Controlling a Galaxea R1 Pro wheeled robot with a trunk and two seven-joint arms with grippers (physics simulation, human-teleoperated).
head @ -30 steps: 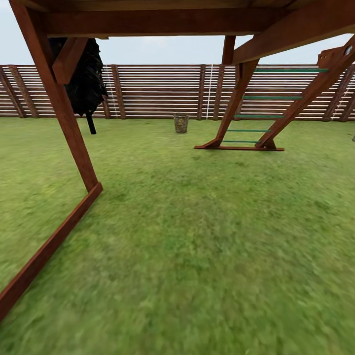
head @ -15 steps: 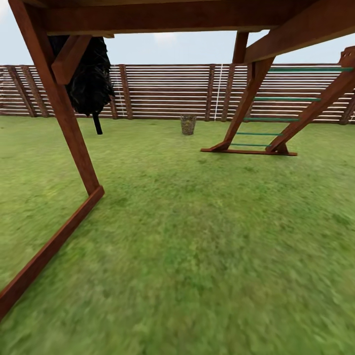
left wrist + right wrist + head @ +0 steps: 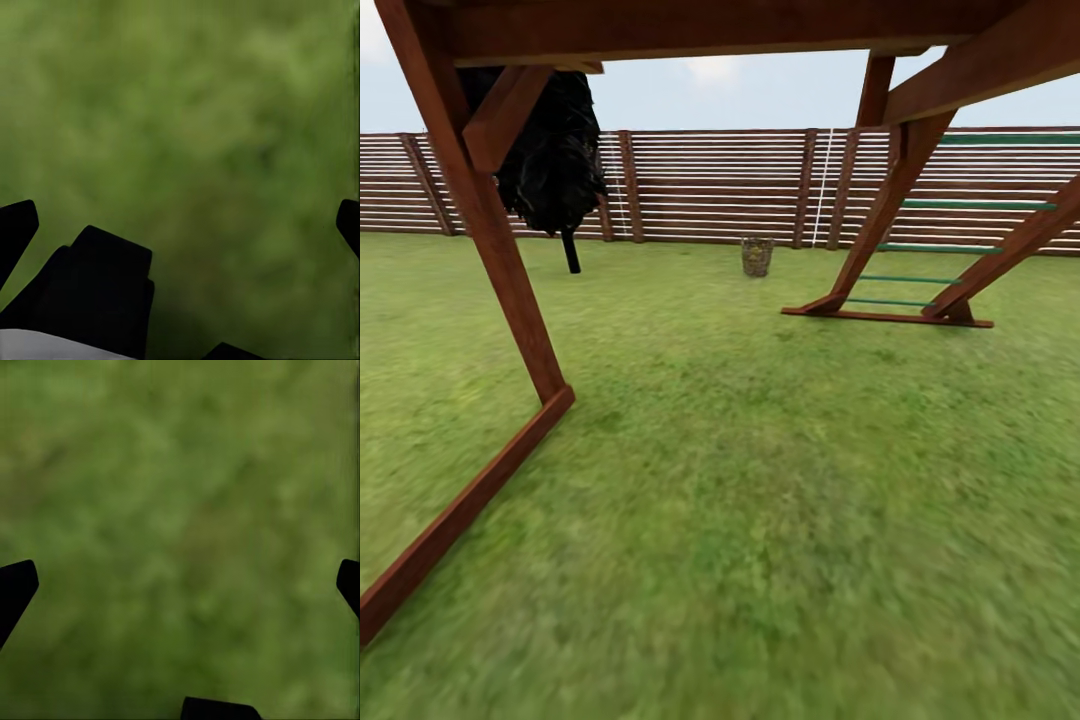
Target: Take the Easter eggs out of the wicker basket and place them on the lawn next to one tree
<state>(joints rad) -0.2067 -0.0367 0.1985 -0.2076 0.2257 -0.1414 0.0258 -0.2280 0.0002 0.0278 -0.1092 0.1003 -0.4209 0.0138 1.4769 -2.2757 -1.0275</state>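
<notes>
The wicker basket (image 3: 757,256) stands far off on the lawn (image 3: 760,480), close to the slatted garden fence (image 3: 710,185). It is too small in the head view to make out the Easter eggs in it. The tree is in view. My left gripper (image 3: 184,225) hangs open over blurred grass, its black fingertips (image 3: 16,225) far apart with nothing between them. My right gripper (image 3: 184,585) is open over grass too, with nothing between its fingertips (image 3: 15,585).
A reddish wooden play frame stands over me: a slanted post and ground beam (image 3: 490,470) on the left, a ladder with green rungs (image 3: 930,275) on the right. A black leafy mass on a thin dark trunk (image 3: 555,160) stands by the fence. Open grass lies between the two.
The whole head view has shifted, so the camera has moved. The basket, ladder and fence now sit a little further right and lower and look slightly larger.
</notes>
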